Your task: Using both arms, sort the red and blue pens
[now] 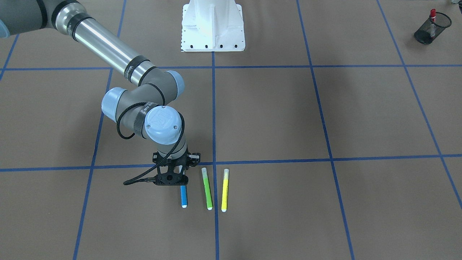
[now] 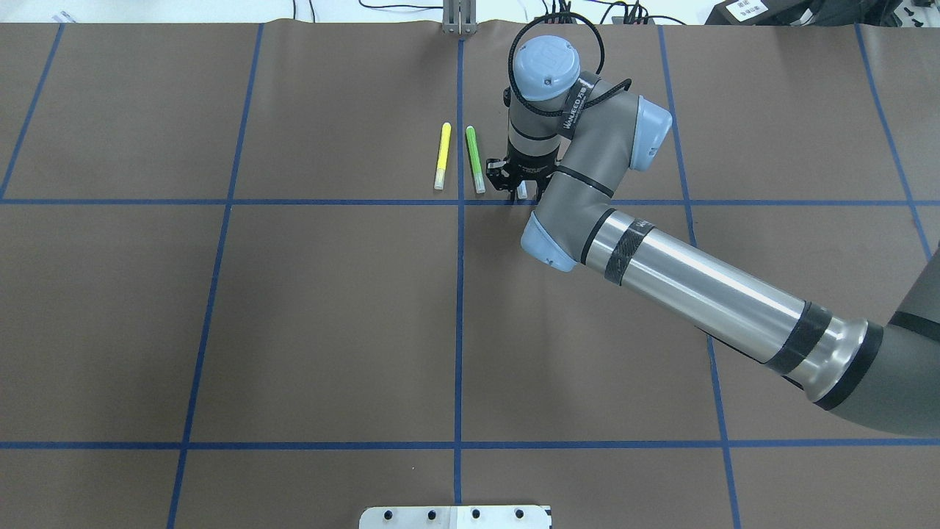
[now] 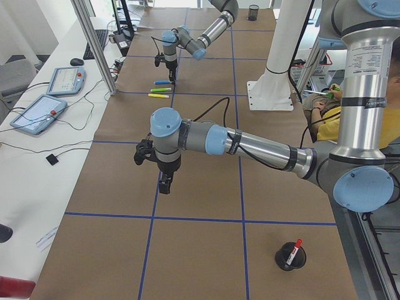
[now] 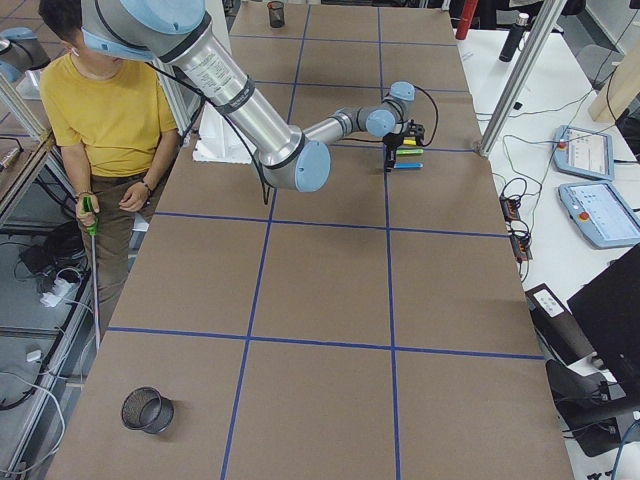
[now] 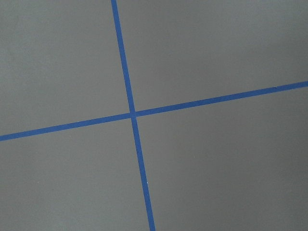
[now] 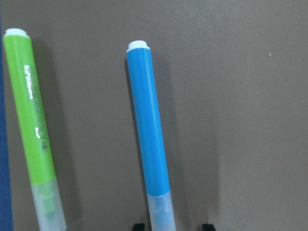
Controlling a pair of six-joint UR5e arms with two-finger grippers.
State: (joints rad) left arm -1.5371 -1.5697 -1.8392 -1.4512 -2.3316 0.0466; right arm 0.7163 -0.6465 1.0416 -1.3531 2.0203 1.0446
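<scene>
The blue pen [image 6: 147, 134] lies flat on the brown table, its pale cap end under my right gripper [image 1: 169, 177]. In the right wrist view the two black fingertips [image 6: 138, 225] stand either side of the cap with a gap, so the gripper is open. From overhead the right gripper [image 2: 521, 192] hides most of the pen. The red pen [image 1: 432, 15] stands in a black mesh cup [image 1: 429, 30]. My left gripper [image 3: 164, 181] hangs over bare table in the exterior left view; I cannot tell whether it is open or shut.
A green marker [image 1: 206, 187] and a yellow marker [image 1: 225, 189] lie parallel beside the blue pen. An empty mesh cup [image 4: 147, 410] stands at the table's right end. The white pedestal base [image 1: 213, 25] sits mid-table. A person in yellow [image 4: 110, 110] stands alongside.
</scene>
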